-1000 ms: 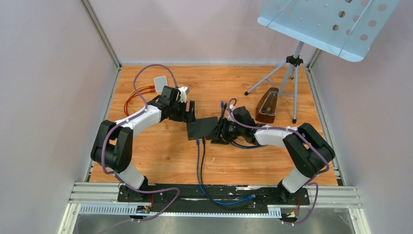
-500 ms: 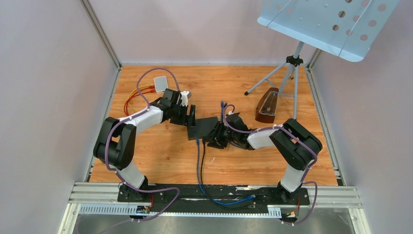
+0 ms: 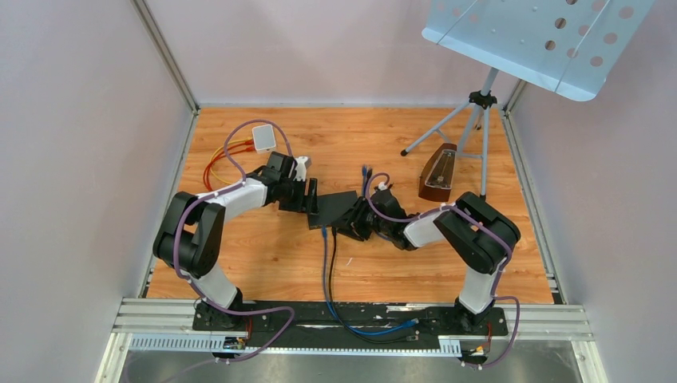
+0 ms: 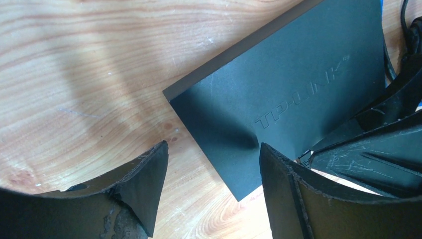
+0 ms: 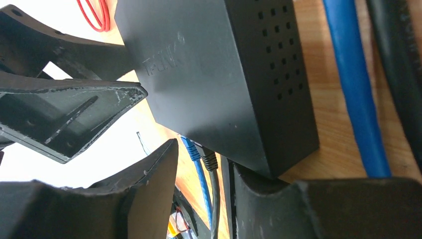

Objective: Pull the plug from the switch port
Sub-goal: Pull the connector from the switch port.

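We see a wooden surface (image 3: 263, 255) walled on three sides, with a pale blue music stand (image 3: 543, 40) leaning over its far right corner on a tripod. The two arms bend inward from the near edge and meet at the middle. Between them lies the black switch (image 3: 334, 209), flat on the wood with its lettered top up. A brown metronome (image 3: 437, 177) stands near the tripod's feet, well apart from the switch. At the far left a small white box (image 3: 263, 136) sits beside a loop of orange and red cables (image 3: 217, 163). A blue cable (image 3: 324, 263) and a black cable (image 3: 334, 263) run side by side from the near edge up to the switch's near face.

The left hand (image 4: 213, 154) is at the switch's left end with its fingers (image 4: 144, 189) apart. A corner of the switch lies in the gap, and bare wood shows between one finger and the case. The right hand (image 5: 205, 157) is at the near right corner, its fingers likewise apart. One of them touches or nearly touches the case; we cannot tell which. In that gap we see the blue plug (image 5: 189, 147) and the black plug (image 5: 209, 160), seated side by side in the near face, neither one clamped.
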You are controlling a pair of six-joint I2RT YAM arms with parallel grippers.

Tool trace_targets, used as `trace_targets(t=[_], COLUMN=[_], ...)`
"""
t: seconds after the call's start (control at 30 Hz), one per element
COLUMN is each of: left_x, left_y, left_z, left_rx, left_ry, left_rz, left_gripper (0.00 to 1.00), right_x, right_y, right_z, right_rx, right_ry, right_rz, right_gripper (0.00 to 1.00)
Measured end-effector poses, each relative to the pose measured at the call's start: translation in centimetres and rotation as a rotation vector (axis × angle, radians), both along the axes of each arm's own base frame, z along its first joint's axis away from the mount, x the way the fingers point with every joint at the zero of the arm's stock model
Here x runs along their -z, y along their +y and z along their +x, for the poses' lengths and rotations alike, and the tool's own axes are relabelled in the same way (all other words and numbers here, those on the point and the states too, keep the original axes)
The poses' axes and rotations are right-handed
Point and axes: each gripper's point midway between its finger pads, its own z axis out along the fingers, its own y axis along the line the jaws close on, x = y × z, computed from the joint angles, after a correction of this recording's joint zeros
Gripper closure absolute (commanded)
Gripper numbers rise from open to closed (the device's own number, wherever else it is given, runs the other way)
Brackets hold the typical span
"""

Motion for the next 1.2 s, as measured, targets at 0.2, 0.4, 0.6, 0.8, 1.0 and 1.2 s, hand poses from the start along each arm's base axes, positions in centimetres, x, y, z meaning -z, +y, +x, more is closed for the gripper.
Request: trace_targets(t=[0.2,0.4,0.6,0.8,1.0,1.2], left_x=[0.5,0.5,0.6,0.5,0.5,0.6], left_y=[0.0,-0.1,-0.4,-0.7,-0.9,-1.0], left_z=[-0.4,-0.4,-0.5,-0.4,-0.6,-0.6], left_rx=[-0.023,-0.028,-0.024,-0.026,-0.021,-0.02], left_ry=[0.018,0.021,0.017,0.014,0.019,0.02], left_rz=[-0.012,-0.019,-0.043,-0.063,-0.074,-0.078], left_gripper=[0.28,0.31,0.33,0.35,0.36,0.37], right_x=[0.2,0.2,0.2,0.2,0.3,0.1], right_y=[-0.2,0.0,-0.1,0.1,0.5,0.6], right_z=[0.1,0.2,0.1,0.2,0.5,0.5], right_rx=[0.025,0.024,0.043,0.052,0.061,0.061], right_ry=[-0.012,-0.028,-0.039,-0.034,-0.021,-0.022], right_rz=[0.01,0.033,0.083,0.092,0.119,0.127], right_gripper=[0.65,0.64,0.61,0.67,0.74,0.78])
